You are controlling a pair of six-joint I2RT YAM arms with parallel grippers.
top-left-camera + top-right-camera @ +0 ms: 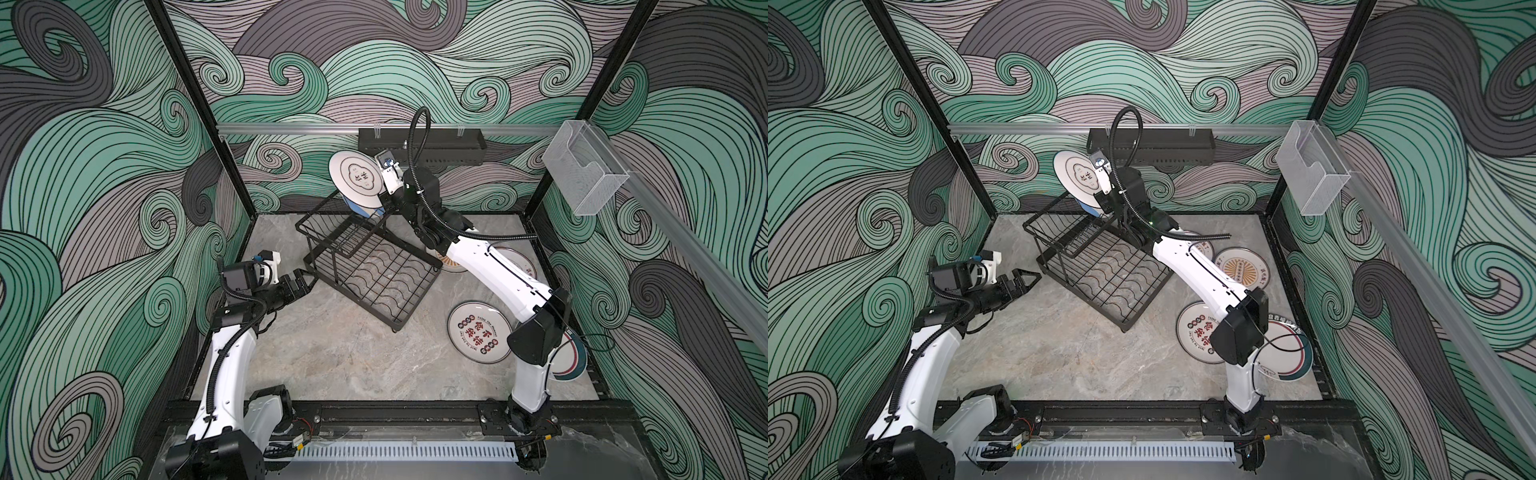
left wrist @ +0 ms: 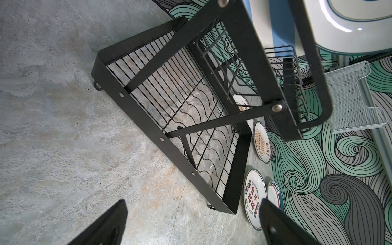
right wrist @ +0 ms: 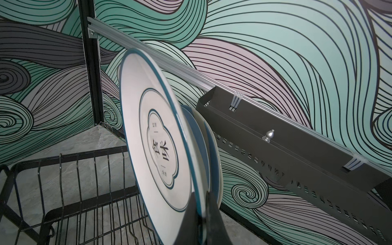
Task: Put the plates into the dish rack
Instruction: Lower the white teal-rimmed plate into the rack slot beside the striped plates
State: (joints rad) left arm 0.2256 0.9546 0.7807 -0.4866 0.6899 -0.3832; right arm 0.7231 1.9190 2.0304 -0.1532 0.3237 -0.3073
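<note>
Clamping the edge of a teal-rimmed plate (image 3: pixel 152 137), the right gripper (image 3: pixel 200 212) holds it upright over the far end of the black wire dish rack (image 1: pixel 374 274), just beside a blue-and-cream plate (image 3: pixel 213 148) standing there; whether it touches the wires I cannot tell. The left gripper (image 1: pixel 309 283) hovers near the rack's left corner, fingers apart and empty. A red-black character plate (image 1: pixel 478 330) and a sunburst plate (image 1: pixel 1241 270) lie flat on the marble tabletop (image 1: pixel 332 365) right of the rack.
</note>
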